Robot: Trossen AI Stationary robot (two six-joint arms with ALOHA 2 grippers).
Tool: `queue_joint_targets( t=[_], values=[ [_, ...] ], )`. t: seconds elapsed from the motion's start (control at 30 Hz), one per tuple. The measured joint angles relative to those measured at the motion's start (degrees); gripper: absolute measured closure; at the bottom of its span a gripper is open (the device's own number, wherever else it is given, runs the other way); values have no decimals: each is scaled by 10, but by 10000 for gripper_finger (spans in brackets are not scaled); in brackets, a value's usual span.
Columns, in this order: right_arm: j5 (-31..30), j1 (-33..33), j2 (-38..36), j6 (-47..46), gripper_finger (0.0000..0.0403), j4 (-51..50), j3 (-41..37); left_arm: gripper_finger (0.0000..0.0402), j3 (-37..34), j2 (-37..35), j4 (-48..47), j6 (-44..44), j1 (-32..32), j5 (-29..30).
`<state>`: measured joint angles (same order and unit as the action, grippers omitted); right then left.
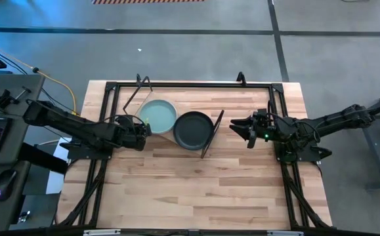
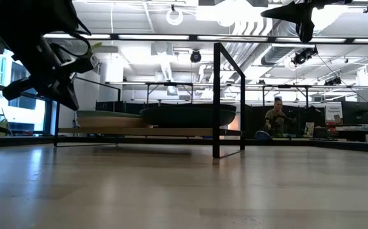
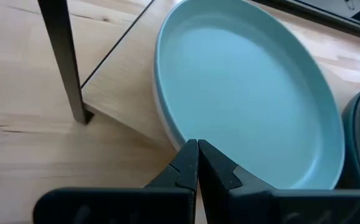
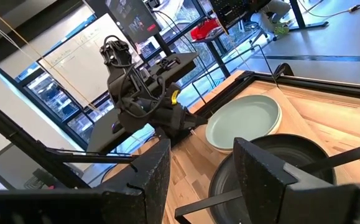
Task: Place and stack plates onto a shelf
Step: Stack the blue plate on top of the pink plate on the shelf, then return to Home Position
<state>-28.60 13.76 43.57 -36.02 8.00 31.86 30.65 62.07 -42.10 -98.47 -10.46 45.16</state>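
The shelf [image 1: 212, 133] stands askew on the table's far half; its pale board [image 3: 120, 90] carries the plates. The mint plate [image 1: 158, 115] lies on a pale pink-cream plate whose rim [image 4: 228, 147] shows below it. Beside it sits a dark plate [image 1: 193, 130]; teal or black, I cannot tell. My left gripper [image 3: 197, 148] is shut, its tips at the mint plate's rim on the side facing the table's left edge. My right gripper [image 4: 201, 186] is open and hangs high above the table, right of the shelf's right frame end. My left gripper has its shut fingertips [image 3: 189, 155] at the mint plate's rim [image 3: 167, 127], coming at a downward slant from the table's left. Whether the tips touch the rim I cannot tell. The plate lies flat on the plate beneath it.
A black metal frame [image 1: 278, 131] borders the tabletop. The shelf's frame post [image 3: 64, 59] stands close to my left gripper. Bare butcher-block wood [image 1: 190, 190] spreads across the near half. A person [image 2: 277, 117] sits in the room beyond the table.
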Motion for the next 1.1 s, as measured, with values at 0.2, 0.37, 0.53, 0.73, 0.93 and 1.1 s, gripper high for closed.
queue_joint_targets(
  t=[0.2,0.37,0.53,0.73,0.93,1.1],
  values=[
    [0,0,0,0,247,0,0,401,0,27,1,-24,0,0],
    [0,0,0,0,247,0,0,401,0,34,4,-35,0,0],
    [0,0,0,0,247,9,0,401,22,-6,-5,-12,-1,12],
    [0,0,0,38,247,86,0,401,95,-116,34,200,-1,86],
    [0,-3,0,90,247,121,0,401,135,-202,342,658,-1,-44],
    [5,-12,0,91,247,125,0,401,135,-222,511,809,-1,-214]
  ],
)
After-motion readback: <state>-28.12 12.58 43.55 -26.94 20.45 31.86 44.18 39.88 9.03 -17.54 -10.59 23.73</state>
